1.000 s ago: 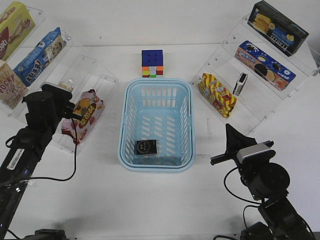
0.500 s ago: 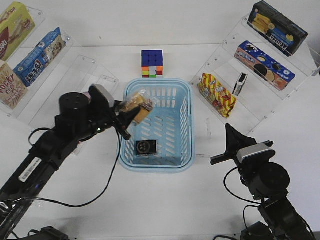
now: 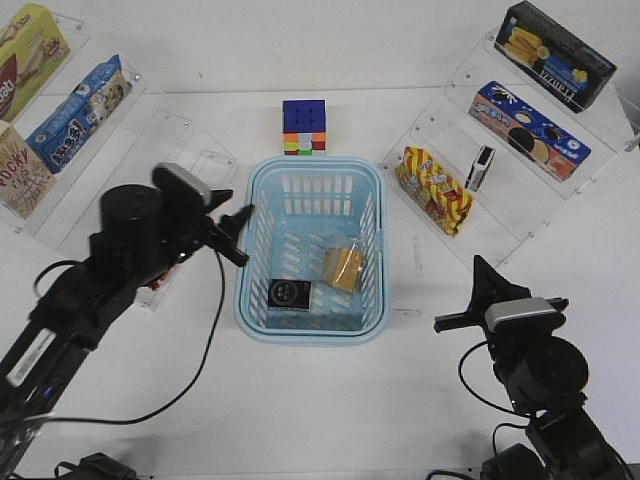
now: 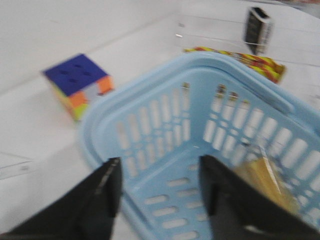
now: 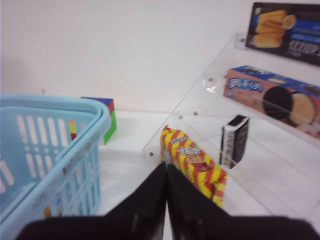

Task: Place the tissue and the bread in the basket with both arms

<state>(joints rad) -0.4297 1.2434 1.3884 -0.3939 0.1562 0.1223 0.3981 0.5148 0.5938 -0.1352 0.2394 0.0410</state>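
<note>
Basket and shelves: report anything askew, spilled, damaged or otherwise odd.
Nothing stands out. The basket sits upright and undamaged, holding the tissue flat on its floor and the bread beside it, slightly angled. The shelf packs look undisturbed. The left gripper, jaws open, hangs empty at the basket's left rim.

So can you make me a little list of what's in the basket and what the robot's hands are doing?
basket: light blue, middle of the table
tissue: lying in the basket, near-left corner
bread: lying in the basket, right of the tissue
left gripper: fingers open, empty, at the basket's left rim
right gripper: fingers shut, empty, right of the basket
</note>
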